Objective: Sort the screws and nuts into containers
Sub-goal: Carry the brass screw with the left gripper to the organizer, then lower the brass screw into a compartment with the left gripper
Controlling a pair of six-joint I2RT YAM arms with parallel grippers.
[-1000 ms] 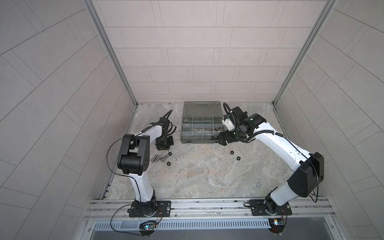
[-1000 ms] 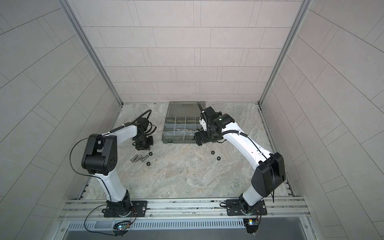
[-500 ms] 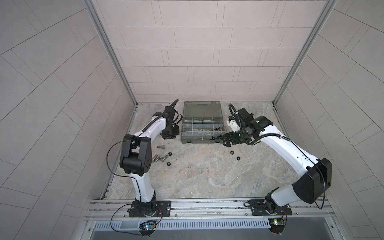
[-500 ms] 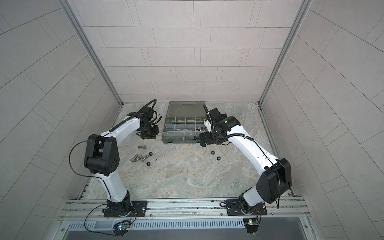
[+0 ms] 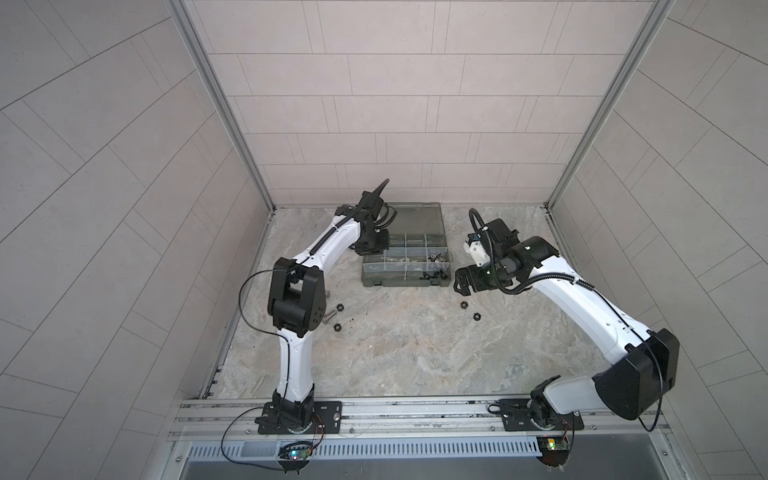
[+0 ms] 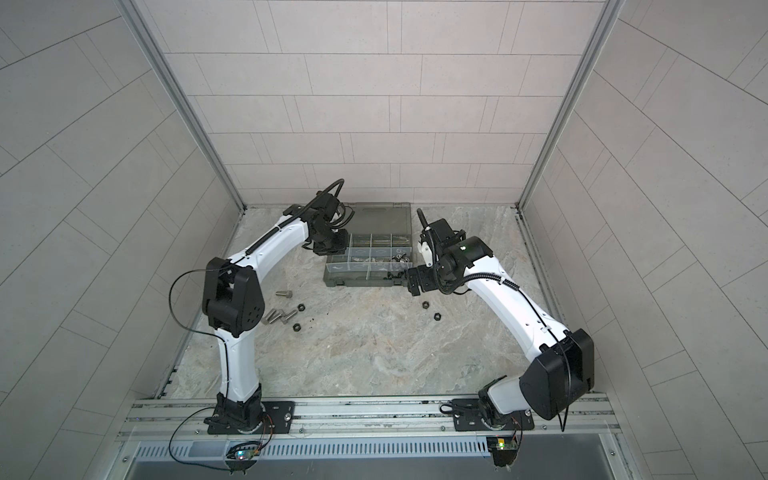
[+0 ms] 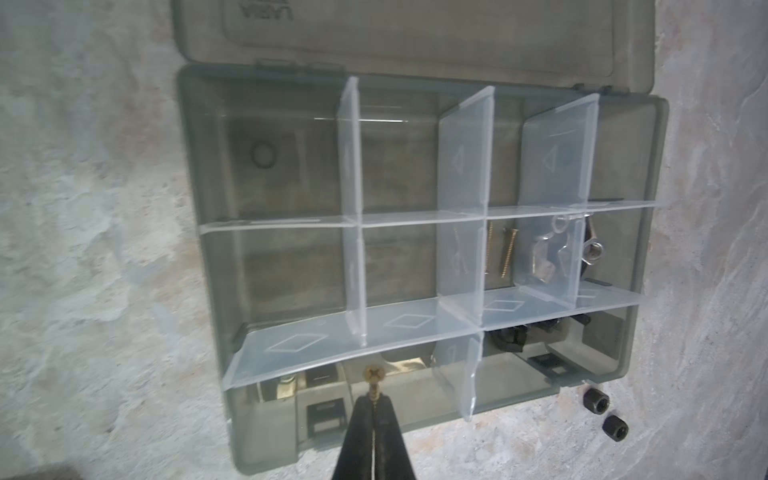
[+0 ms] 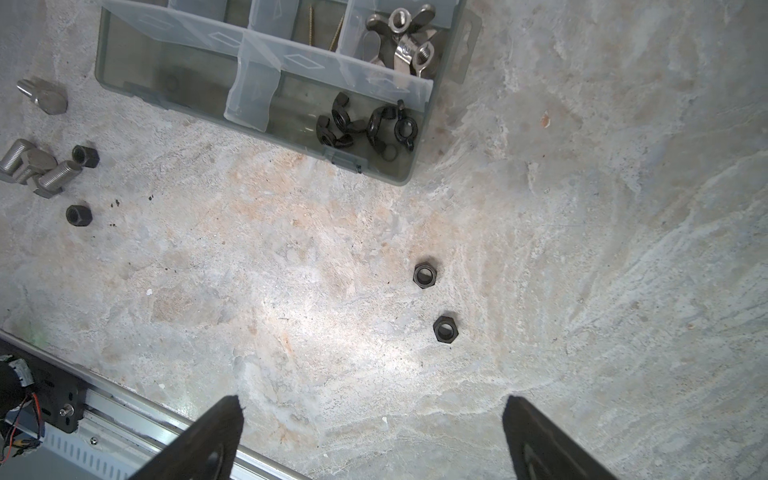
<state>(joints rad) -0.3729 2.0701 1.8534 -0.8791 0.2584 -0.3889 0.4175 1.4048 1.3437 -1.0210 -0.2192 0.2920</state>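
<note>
Screw [image 7: 374, 379] — thin, brass — was pinched in the closed left gripper [image 7: 375, 409], which had moved over the case [image 7: 282, 266]; right gripper [image 8: 372, 405], withdrawn from the case, hung wide open — empty.

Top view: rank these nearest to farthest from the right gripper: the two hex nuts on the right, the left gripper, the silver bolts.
1. Two hex nuts, beside the right gripper.
2. Left gripper, at the case's left end.
3. Silver bolts, lying far left.
</note>
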